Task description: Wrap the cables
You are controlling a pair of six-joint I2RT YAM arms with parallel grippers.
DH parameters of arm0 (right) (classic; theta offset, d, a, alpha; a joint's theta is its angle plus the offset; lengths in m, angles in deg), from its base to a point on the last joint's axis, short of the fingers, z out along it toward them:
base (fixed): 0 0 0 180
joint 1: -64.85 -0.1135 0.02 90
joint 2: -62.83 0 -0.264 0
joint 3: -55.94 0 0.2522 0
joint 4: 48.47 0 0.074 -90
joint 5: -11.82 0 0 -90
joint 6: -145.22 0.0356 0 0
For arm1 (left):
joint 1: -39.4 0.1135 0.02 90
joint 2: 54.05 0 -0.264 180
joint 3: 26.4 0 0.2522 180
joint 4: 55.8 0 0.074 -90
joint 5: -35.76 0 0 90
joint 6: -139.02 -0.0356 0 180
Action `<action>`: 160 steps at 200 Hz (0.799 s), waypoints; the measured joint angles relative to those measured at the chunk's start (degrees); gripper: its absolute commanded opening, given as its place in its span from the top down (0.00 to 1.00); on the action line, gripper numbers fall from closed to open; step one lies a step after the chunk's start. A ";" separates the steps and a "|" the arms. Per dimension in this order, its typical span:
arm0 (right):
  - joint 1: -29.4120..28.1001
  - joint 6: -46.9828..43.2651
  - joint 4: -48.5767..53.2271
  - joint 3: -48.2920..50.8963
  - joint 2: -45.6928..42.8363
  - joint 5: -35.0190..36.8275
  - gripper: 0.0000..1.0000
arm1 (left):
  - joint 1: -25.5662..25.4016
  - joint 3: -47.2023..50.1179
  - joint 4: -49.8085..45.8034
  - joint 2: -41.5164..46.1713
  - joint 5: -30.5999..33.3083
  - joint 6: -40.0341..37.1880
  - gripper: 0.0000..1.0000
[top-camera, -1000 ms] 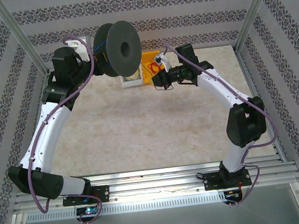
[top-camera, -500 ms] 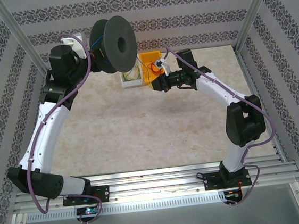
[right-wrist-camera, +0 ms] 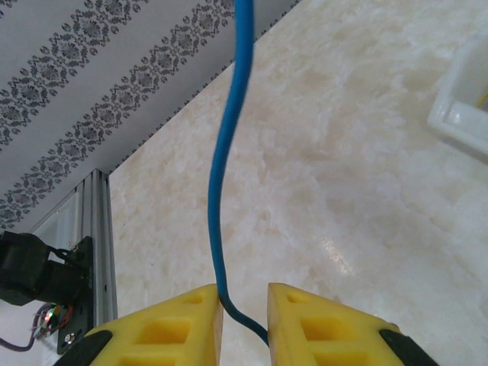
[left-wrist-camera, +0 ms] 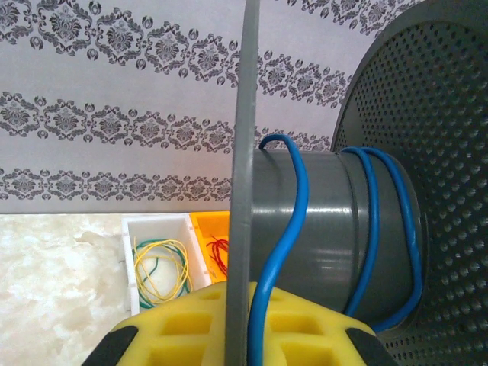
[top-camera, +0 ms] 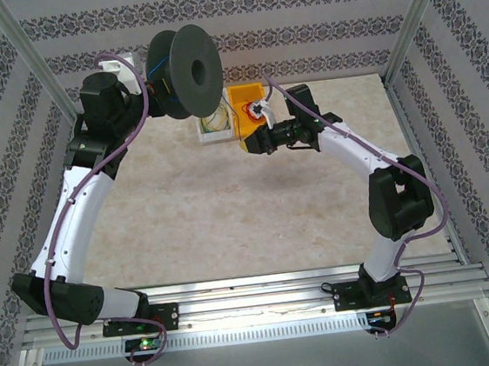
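Cable (right-wrist-camera: pixel 221 191): blue, few turns on spool (left-wrist-camera: pixel 328 229), tail passing loose through slightly spread right pincer (right-wrist-camera: pixel 244 297). Left pincer (left-wrist-camera: pixel 238 316): pinching spool flange. Handling: light tension, turns laid side by side.

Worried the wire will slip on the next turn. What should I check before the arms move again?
1. Hold: the left claw is shut on the spool rim: ok.
2. Path: the blue cable runs between the fingers of the right claw: ok.
3. Pinch: the right claw's gap is wider than the cable: not ok.
4. Turns: several loops lie on the spool's core: ok.
5. Cable taut from right claw to spool: cannot tell.
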 measured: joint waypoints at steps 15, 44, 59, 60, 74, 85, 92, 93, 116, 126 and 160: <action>-0.13 0.00 -0.59 1.25 -0.04 -0.37 0.75 | 0.00 -0.31 -1.07 0.00 0.02 -0.02 1.00; -0.79 0.02 -0.87 3.48 -0.22 -0.59 0.73 | 0.26 -1.25 -1.57 0.00 0.66 0.02 1.00; -1.05 0.04 -0.55 4.59 -0.22 -0.59 0.73 | 0.37 -2.23 -1.42 0.00 0.90 0.02 1.00; -1.14 0.04 -0.48 4.70 -0.22 -0.59 0.73 | 0.37 -2.34 -1.31 0.00 0.92 0.02 1.00; -1.16 0.07 0.00 5.66 -0.28 -0.57 0.76 | 0.68 -3.17 0.09 0.00 2.05 0.02 1.00; -1.16 0.28 0.26 6.32 -0.31 -0.59 0.81 | 1.09 -3.67 0.90 0.02 2.67 0.04 1.00; -1.16 0.50 0.33 6.67 -0.31 -0.59 0.84 | 1.36 -3.98 1.36 0.02 3.10 0.04 1.00; -1.16 0.70 0.35 6.73 -0.31 -0.57 0.85 | 1.36 -4.00 1.36 0.02 3.15 0.04 1.00; -1.16 1.05 0.48 7.08 -0.31 -0.57 0.87 | 1.40 -4.07 2.36 0.02 3.89 0.07 1.00; -1.16 1.05 0.46 7.08 -0.42 -0.57 0.82 | 1.38 -4.07 2.38 0.02 3.85 0.04 1.00; -0.74 1.90 0.31 7.37 -2.25 -0.55 0.72 | 1.38 -4.35 1.75 -0.02 3.43 -0.11 1.00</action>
